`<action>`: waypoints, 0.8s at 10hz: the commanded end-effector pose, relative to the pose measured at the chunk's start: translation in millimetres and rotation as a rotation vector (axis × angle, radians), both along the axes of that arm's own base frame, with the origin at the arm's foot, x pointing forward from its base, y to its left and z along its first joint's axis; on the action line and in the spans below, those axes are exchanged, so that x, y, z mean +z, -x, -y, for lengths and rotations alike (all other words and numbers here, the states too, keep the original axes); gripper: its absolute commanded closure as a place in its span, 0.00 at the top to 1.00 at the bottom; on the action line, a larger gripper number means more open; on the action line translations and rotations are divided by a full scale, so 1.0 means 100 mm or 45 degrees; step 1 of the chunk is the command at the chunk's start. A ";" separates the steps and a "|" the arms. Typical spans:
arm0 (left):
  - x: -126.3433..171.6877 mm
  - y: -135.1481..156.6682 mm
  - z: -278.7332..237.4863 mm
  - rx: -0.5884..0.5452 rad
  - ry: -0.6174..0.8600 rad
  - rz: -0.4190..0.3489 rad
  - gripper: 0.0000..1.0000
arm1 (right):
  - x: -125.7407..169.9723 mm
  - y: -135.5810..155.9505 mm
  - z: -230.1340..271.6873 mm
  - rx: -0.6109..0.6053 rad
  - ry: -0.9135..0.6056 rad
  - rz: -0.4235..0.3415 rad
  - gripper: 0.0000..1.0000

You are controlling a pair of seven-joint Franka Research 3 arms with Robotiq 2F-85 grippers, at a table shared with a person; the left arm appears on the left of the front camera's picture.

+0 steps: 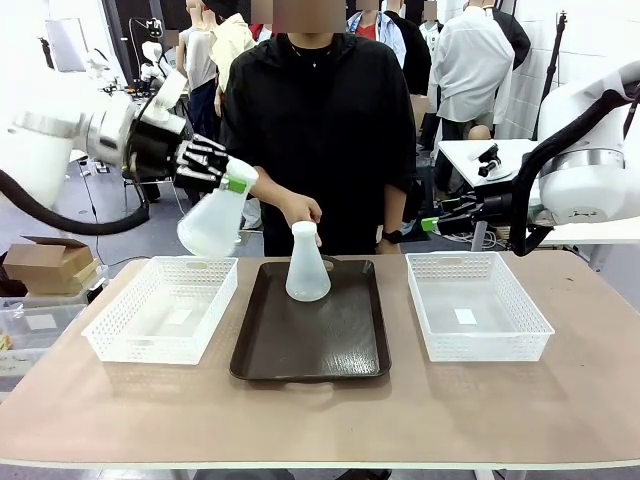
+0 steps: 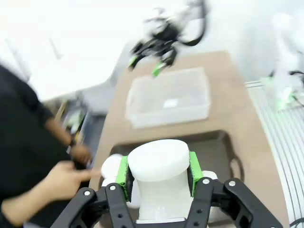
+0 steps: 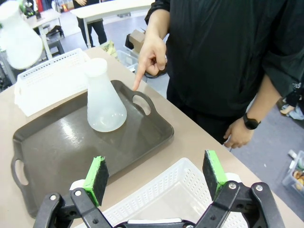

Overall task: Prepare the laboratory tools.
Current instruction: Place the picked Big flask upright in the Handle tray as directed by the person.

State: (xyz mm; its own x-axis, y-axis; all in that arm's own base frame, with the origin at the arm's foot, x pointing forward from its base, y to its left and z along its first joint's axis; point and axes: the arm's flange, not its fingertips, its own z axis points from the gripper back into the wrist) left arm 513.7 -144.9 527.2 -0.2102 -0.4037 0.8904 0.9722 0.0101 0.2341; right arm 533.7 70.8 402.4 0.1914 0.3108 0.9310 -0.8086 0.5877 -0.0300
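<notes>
At upper left, the left gripper [image 1: 232,181] was closed on the neck of one flask [image 1: 211,222], held tilted above the left basket [image 1: 160,308]. The second flask [image 1: 307,264] stood upright on the tray [image 1: 310,340], centre frame. The right gripper [image 3: 156,175] stood wide open, empty.

front: faces the person across my table | my left wrist: close, looking down | my right wrist: low, near | shared: brown tray [image 1: 310,340]

White arms [image 1: 40,150], black green-padded end effectors
</notes>
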 end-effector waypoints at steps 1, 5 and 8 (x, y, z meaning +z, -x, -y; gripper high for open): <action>-0.42 -0.22 -0.12 -0.435 0.211 -0.109 0.00 | 0.01 -0.01 0.00 -0.002 0.010 -0.014 1.00; -0.89 -0.46 0.19 -0.407 0.313 -0.309 0.00 | 0.01 -0.01 0.00 -0.002 0.010 -0.014 1.00; -1.19 -0.56 0.59 -0.366 0.356 -0.365 0.00 | 0.01 -0.01 0.00 -0.002 0.010 -0.014 1.00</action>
State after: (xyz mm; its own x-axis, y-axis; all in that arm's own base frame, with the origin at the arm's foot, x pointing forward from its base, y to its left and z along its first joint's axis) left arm 563.2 -191.1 404.3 -0.0253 -0.1353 0.9905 0.9654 -0.2605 -0.0110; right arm 533.6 70.9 402.3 0.1916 0.3109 0.9309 -0.8086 0.5876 -0.0298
